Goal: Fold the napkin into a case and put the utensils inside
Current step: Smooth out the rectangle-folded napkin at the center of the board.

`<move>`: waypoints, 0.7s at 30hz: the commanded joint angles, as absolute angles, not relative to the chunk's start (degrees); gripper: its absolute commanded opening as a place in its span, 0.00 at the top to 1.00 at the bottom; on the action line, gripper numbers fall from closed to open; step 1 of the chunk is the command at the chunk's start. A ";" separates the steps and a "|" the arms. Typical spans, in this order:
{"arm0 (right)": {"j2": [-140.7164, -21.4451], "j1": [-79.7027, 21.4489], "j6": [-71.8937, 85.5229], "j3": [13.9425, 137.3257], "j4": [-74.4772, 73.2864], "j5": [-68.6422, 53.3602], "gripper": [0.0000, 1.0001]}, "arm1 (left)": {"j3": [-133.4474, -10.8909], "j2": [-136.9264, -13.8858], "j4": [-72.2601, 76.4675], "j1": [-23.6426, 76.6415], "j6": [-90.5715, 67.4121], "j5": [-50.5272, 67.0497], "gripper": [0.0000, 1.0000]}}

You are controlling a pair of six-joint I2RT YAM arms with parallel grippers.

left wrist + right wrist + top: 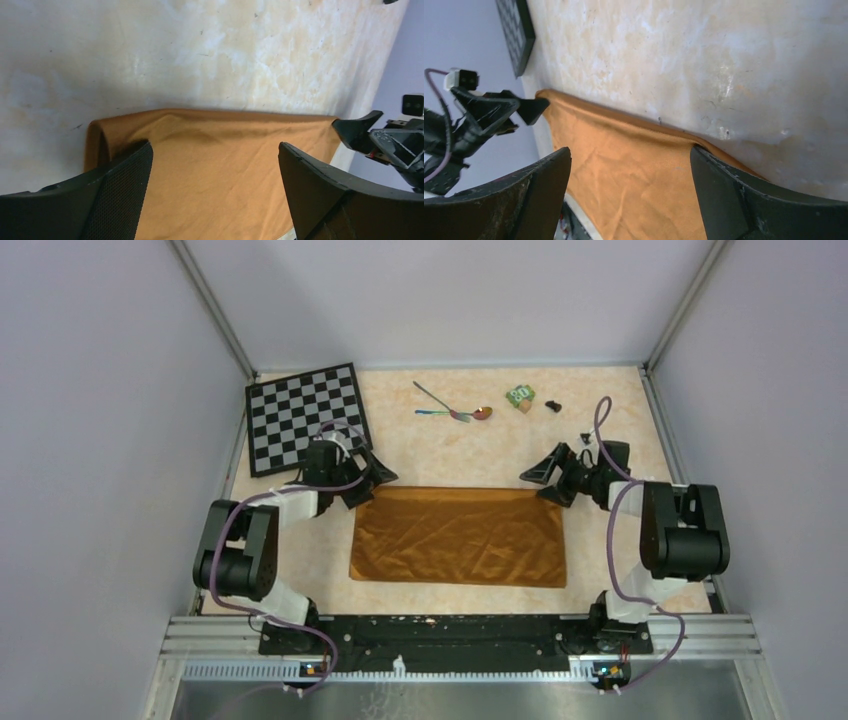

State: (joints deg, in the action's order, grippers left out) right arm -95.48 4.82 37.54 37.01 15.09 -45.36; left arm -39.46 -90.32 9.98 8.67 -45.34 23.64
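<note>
The orange-brown napkin (460,535) lies flat on the table as a wide creased rectangle, its far edge a smooth fold (200,112). My left gripper (375,480) stands open over the napkin's far left corner, and cloth (200,190) shows between its spread fingers (125,190), untouched by them. At the far right corner my right gripper (540,478) is open too, with only cloth (624,200) below its gap. Neither holds anything. The two utensils (452,410), rainbow-tinted with a coppery spoon bowl (483,413), lie crossed near the back wall, well beyond both grippers.
A black-and-white chessboard (305,418) lies at the back left, close behind the left arm. A small green block (519,395) and a small black piece (553,405) sit to the right of the utensils. Walls close in three sides.
</note>
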 commanded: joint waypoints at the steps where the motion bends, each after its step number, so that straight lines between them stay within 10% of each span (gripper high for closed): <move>1: -88.89 3.33 32.94 40.32 6.99 -39.44 0.13 | -43.19 -85.65 3.05 8.09 -40.90 23.02 0.01; 21: -96.06 6.68 31.41 39.46 9.10 -37.55 0.13 | -42.71 -90.05 0.99 5.12 -38.99 12.22 0.01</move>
